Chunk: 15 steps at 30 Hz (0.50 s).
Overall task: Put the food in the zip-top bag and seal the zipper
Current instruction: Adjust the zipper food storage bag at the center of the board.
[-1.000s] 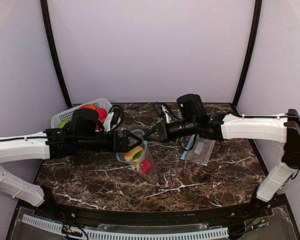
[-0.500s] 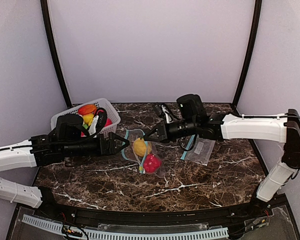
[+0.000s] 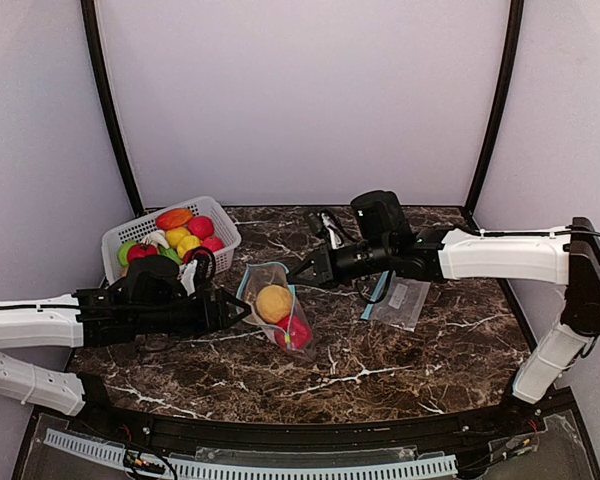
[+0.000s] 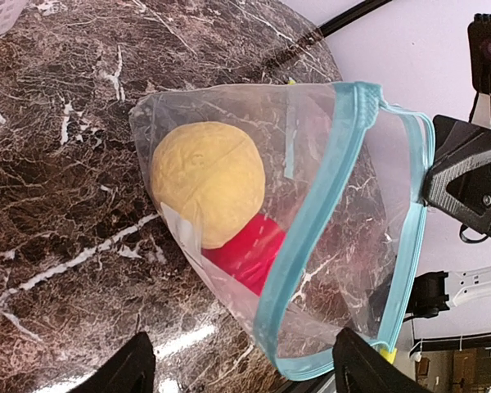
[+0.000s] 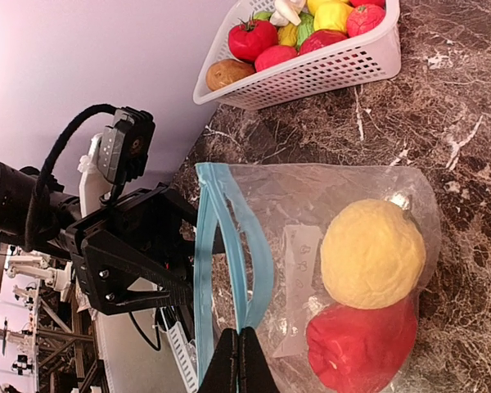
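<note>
A clear zip-top bag (image 3: 272, 305) with a blue zipper rim lies at the table's middle, its mouth open. A yellow toy fruit (image 3: 273, 301) and a red one (image 3: 296, 330) are inside it. My right gripper (image 3: 300, 272) is shut on the bag's rim and holds it up; the right wrist view shows the closed fingers (image 5: 239, 360) on the blue rim (image 5: 229, 237). My left gripper (image 3: 236, 308) is open and empty, just left of the bag. In the left wrist view its fingertips (image 4: 131, 368) flank the bag's mouth (image 4: 307, 237), apart from it.
A white lattice basket (image 3: 120, 238) at the back left holds several more toy fruits and vegetables (image 3: 185, 232). Another flat clear bag (image 3: 400, 300) lies on the table under the right arm. Black frame poles stand at both back corners.
My left gripper has let go of the yellow fruit in the bag and drawn back to the left and nearer. The bag has sagged lower. My right gripper has stayed on the rim.
</note>
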Available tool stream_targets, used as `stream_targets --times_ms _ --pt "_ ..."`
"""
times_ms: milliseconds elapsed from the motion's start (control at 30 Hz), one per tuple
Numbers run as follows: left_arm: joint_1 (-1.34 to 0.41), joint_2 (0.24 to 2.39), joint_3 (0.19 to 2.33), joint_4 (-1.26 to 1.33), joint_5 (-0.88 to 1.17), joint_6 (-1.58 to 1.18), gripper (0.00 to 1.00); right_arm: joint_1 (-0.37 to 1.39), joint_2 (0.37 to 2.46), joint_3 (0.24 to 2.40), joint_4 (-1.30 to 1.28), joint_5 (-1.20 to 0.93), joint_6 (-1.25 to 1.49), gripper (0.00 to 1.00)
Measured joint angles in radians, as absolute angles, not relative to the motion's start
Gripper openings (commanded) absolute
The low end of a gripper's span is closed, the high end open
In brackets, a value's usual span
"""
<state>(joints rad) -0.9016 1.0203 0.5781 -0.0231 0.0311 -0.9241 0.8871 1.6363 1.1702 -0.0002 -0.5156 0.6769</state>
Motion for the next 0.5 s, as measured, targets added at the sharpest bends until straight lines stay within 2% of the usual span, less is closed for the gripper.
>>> stream_targets --times_ms 167,233,267,333,400,500 --pt "-0.902 1.071 0.579 0.039 0.036 -0.932 0.52 0.887 1.636 1.170 -0.001 -0.516 0.677 0.00" --pt "-0.902 1.097 0.579 0.062 0.043 -0.934 0.39 0.887 1.636 1.170 -0.001 -0.516 0.677 0.00" --pt "-0.902 1.112 0.579 0.073 0.046 -0.939 0.28 0.887 1.636 1.170 -0.001 -0.516 0.677 0.00" --pt "-0.902 1.144 0.582 0.087 0.054 -0.934 0.14 0.887 1.636 1.170 -0.003 -0.514 0.676 0.00" --pt "-0.902 1.165 0.588 0.094 0.063 -0.936 0.05 0.887 1.636 1.170 -0.009 -0.504 0.674 0.00" --pt "-0.902 1.186 0.604 0.104 0.071 -0.925 0.01 0.888 1.636 1.171 -0.040 -0.469 0.663 0.00"
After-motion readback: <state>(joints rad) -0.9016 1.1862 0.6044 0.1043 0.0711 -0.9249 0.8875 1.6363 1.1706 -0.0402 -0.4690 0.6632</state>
